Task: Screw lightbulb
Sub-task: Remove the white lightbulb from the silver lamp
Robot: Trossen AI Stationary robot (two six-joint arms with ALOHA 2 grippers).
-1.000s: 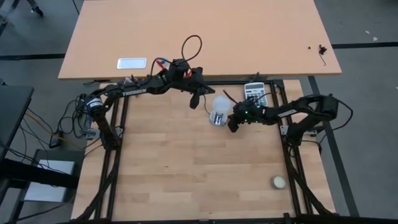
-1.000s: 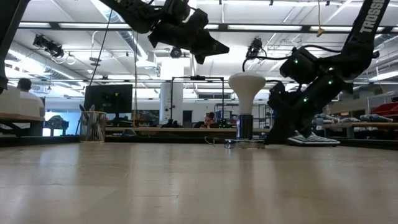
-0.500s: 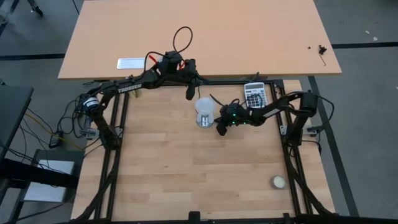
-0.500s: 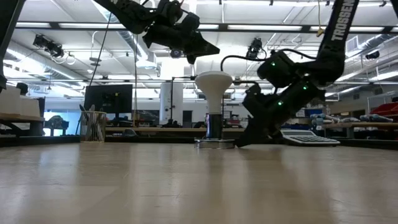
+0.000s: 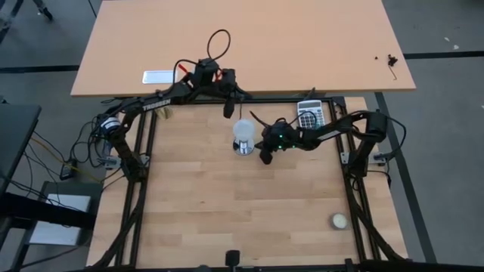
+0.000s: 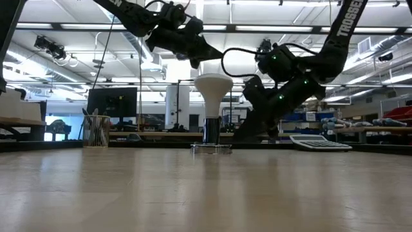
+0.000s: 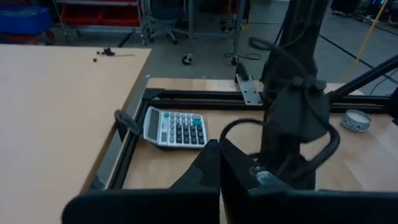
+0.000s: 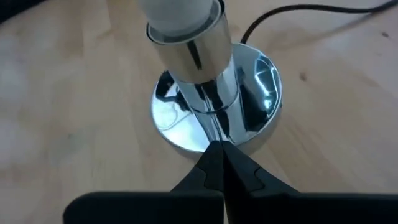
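The white lightbulb (image 5: pixel 243 129) stands upright, dome up, with its narrow end in a chrome socket (image 8: pixel 194 51). The socket rises from a round chrome base disc (image 8: pixel 252 127) that rests flat on the wooden table. A thin black cord (image 8: pixel 292 10) leads away from the disc. My right gripper (image 5: pixel 264 157) is shut, low at the disc's right side, slanting down. My left gripper (image 5: pixel 227 112) is shut and hangs in the air above and beyond the bulb (image 6: pixel 213 86), touching nothing. My right gripper presses its shut fingertips (image 8: pixel 219 152) against the rim of the chrome base disc (image 8: pixel 205 144), on the side toward the table's right. The fingers come slanting down from the right. The disc stays flat on the table, with socket and bulb upright on it.
A calculator (image 5: pixel 311 115) lies at the far right of the work area, behind my right arm. A small patterned bowl (image 5: pixel 339 221) sits near the right front corner. A black frame (image 5: pixel 144 181) borders the wooden surface; a second table (image 5: pixel 242 45) adjoins the far edge.
My right gripper has travelled toward the table's left edge, pushing the chrome base ahead of it. The base with socket and bulb has slid left along the table, staying upright. My left gripper has drifted left and toward the far edge, staying shut.
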